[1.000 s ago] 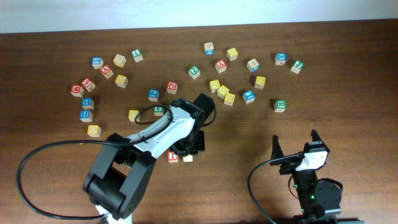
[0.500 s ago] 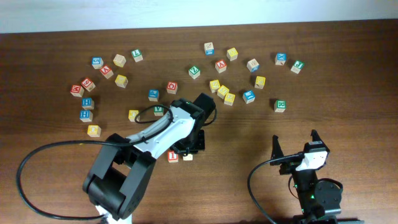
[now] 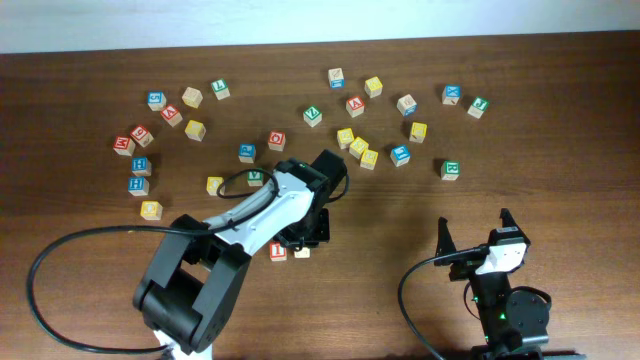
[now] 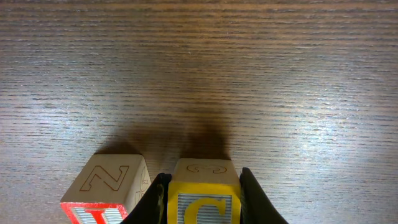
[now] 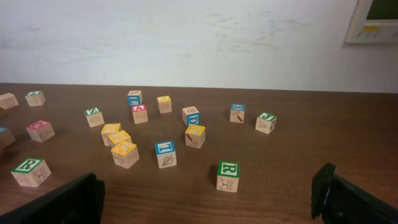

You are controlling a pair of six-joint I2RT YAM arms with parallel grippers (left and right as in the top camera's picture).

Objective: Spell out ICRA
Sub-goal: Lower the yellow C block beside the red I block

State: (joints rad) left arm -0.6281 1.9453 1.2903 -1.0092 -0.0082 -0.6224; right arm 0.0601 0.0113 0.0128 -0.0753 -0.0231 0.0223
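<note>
My left gripper (image 4: 202, 194) is shut on the yellow-faced C cube (image 4: 204, 202), which stands on the table. The red-faced I cube (image 4: 102, 198) stands just left of it, close to the left finger. From overhead, the I cube (image 3: 278, 251) shows beside the left gripper (image 3: 303, 242), and the C cube (image 3: 301, 253) peeks out under it. The green-faced R cube (image 3: 451, 169) (image 5: 228, 176) stands alone ahead of my right gripper (image 3: 473, 226) (image 5: 205, 208), which is open and holds nothing. A red-faced cube that looks like the A (image 3: 355, 105) (image 5: 139, 114) sits at the far middle.
Several other lettered cubes lie scattered across the far half of the table (image 3: 560, 140), in a left cluster around (image 3: 140, 165) and a middle cluster of yellow cubes (image 3: 358, 147). A green N cube (image 5: 30, 171) shows at the left of the right wrist view.
</note>
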